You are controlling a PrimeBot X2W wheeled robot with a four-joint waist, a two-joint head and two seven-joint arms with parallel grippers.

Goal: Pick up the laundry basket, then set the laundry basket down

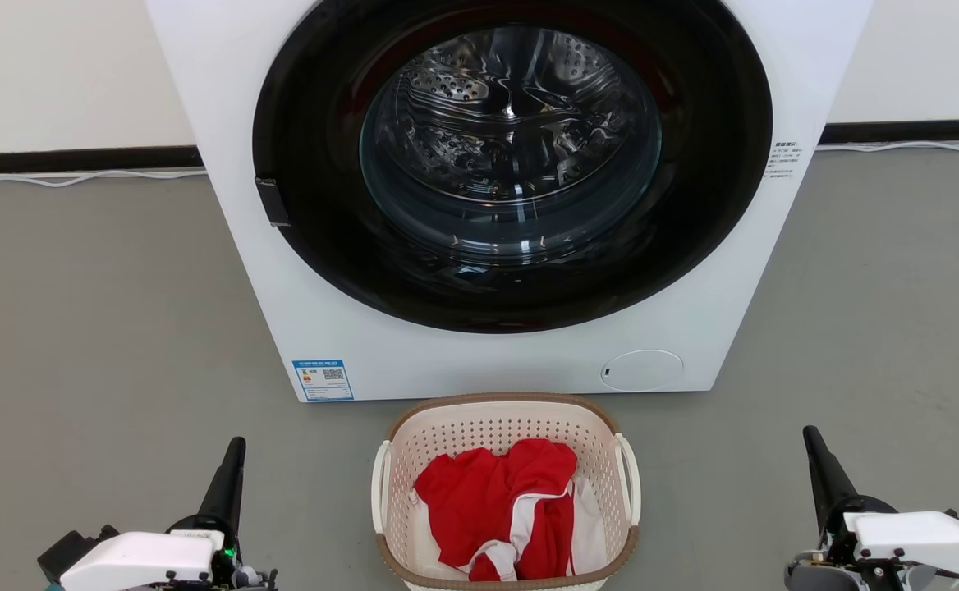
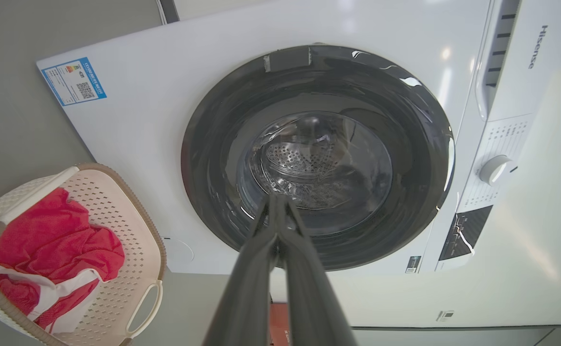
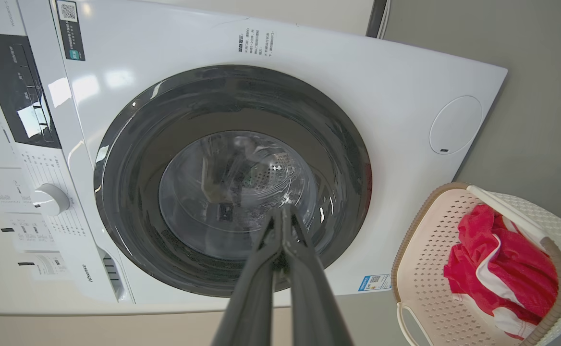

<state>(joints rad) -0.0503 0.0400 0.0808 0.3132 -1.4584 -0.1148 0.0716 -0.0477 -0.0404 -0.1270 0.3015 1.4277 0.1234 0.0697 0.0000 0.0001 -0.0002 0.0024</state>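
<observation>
The basket (image 1: 500, 400) sits on the gray floor (image 1: 102, 328), just in front of the washer (image 1: 282, 312). Red and white clothes (image 1: 488, 497) lie inside. The left gripper (image 1: 233, 451) and right gripper (image 1: 812, 439) are on each side, well apart from it, fingers pressed together, holding nothing.
</observation>
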